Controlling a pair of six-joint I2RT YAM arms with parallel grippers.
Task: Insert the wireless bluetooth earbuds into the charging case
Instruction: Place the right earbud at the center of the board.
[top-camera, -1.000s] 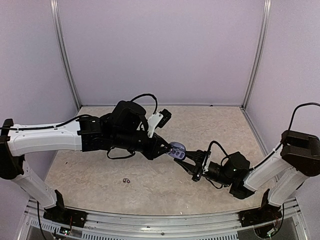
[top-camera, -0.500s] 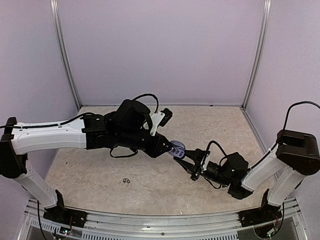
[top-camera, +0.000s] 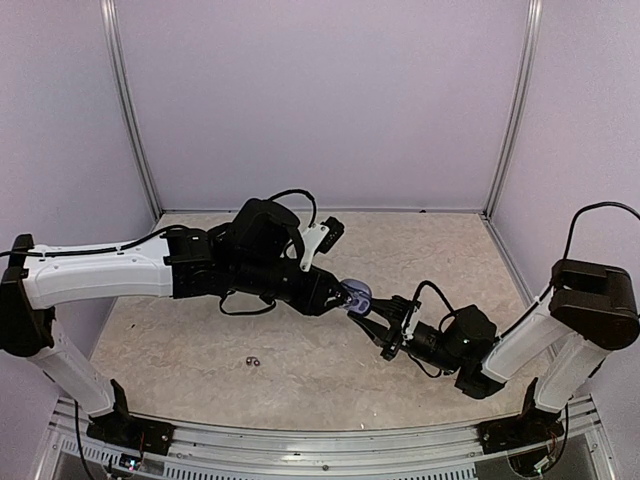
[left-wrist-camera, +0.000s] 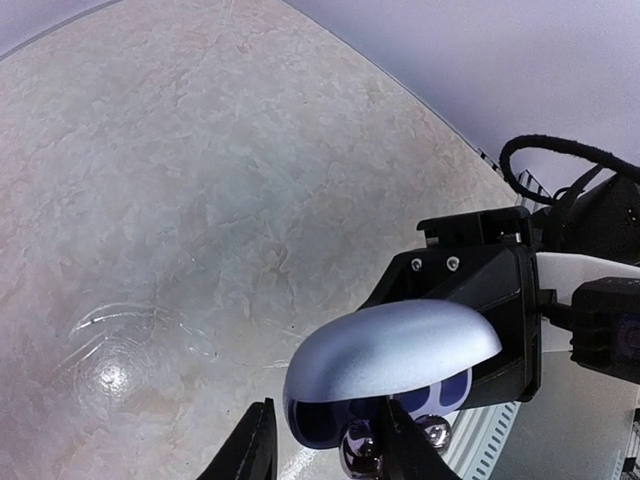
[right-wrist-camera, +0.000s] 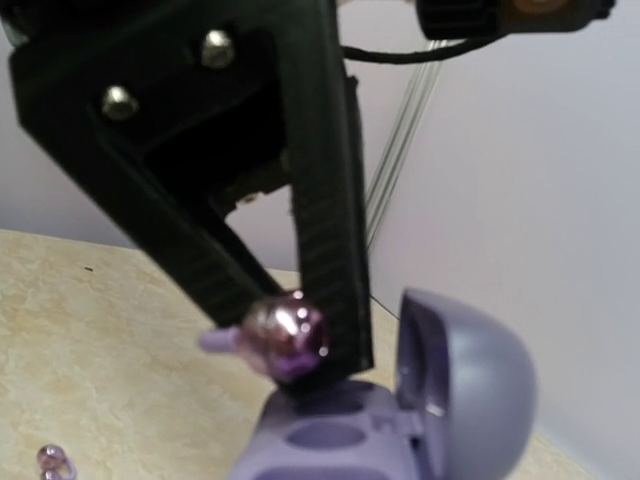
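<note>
1. Above the open case (right-wrist-camera: 340, 430), a shiny purple earbud (right-wrist-camera: 285, 340) hangs just over two empty sockets (right-wrist-camera: 330, 420), at the tips of the left fingers (right-wrist-camera: 325, 220).
2. Seen from the left wrist camera, the left fingers stand apart, and the gap between them is wider than the earbud. The earbud lies against one finger, and the other finger does not touch it.
3. The case is lilac. Its lid (left-wrist-camera: 395, 350) is hinged up and stands almost upright at one side of the sockets.
4. The case does not rest on the worktop (top-camera: 180, 340). It is up in the air, and the right fingers (left-wrist-camera: 470, 290) are clamped on it from the side away from the left arm.
5. In the overhead view, the two arms meet over the middle of the worktop. The left arm reaches in from the left and the right arm from the right, with the case between their tips.
6. One more small earbud lies on the worktop, nearer to the front edge and well apart from the case.
7. The worktop is beige with a marble pattern, and pale lilac walls (top-camera: 320, 100) stand around it.
</note>
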